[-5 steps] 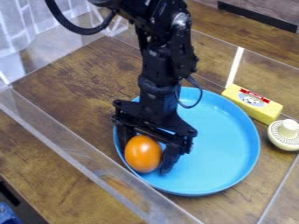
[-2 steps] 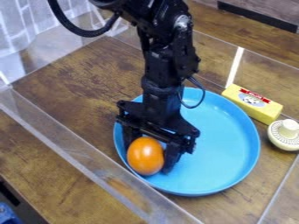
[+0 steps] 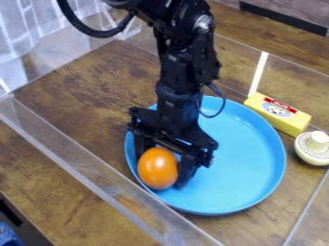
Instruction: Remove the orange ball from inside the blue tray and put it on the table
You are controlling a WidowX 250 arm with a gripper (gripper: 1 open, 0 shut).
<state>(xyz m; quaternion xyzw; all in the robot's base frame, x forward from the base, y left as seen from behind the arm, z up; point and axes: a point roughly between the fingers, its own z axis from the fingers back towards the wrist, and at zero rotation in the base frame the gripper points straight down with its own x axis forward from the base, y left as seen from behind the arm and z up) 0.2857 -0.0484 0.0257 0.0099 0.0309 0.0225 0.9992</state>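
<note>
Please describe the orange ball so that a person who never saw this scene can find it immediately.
Find the large round blue tray on the wooden table. At its near-left rim, the black gripper stands over a small glossy orange ball, the only orange sphere there.

Orange ball (image 3: 157, 169), bright blue tray (image 3: 251, 159), dark brown grained table (image 3: 77, 106).

Arm (image 3: 183, 58): all matte black, chunky segmented links w/ rounded joint housings, upper centre of frame. Thick black cable (image 3: 90, 24) loops at upper left. Gripper (image 3: 167, 163): black, wide crossbar bracket w/ two short black fingers, lower centre.
</note>
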